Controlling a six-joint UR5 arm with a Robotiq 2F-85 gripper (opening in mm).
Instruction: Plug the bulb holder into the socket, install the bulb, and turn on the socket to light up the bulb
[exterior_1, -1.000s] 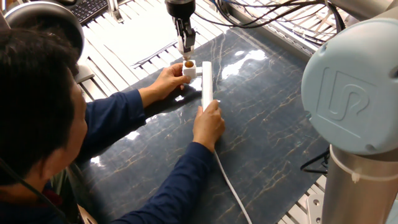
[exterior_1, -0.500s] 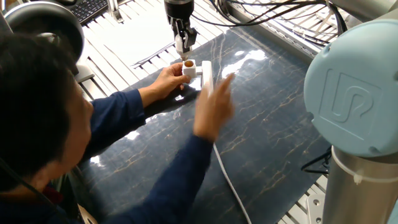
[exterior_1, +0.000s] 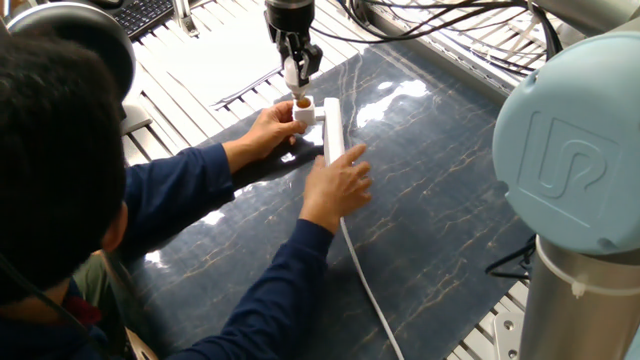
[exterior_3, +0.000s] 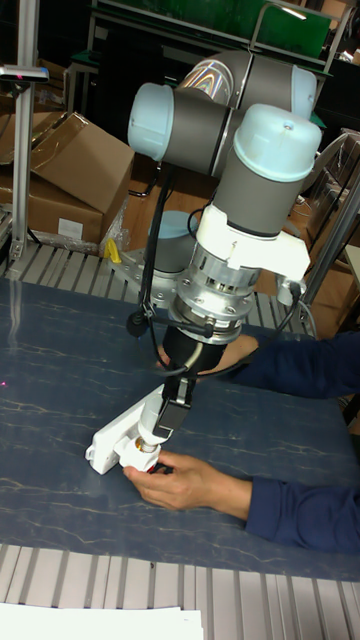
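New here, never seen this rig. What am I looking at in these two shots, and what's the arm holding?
Both pictures show the same moment from two fixed cameras. One looks over a person's shoulder at the table; the taller one looks from the opposite side, facing the robot.

The machine is a single UR5 arm; its big grey and pale blue joints fill the right of the over-shoulder view. At its tip is a two-finger gripper pointing straight down, with a small white bulb between its fingers.

On the dark marbled table lies the socket, a long white power strip with a cord trailing toward the camera. The bulb holder, a small white cube with a copper opening, is plugged into it, right under the bulb.

The person steadies the holder with one hand; the other hand is at the strip.
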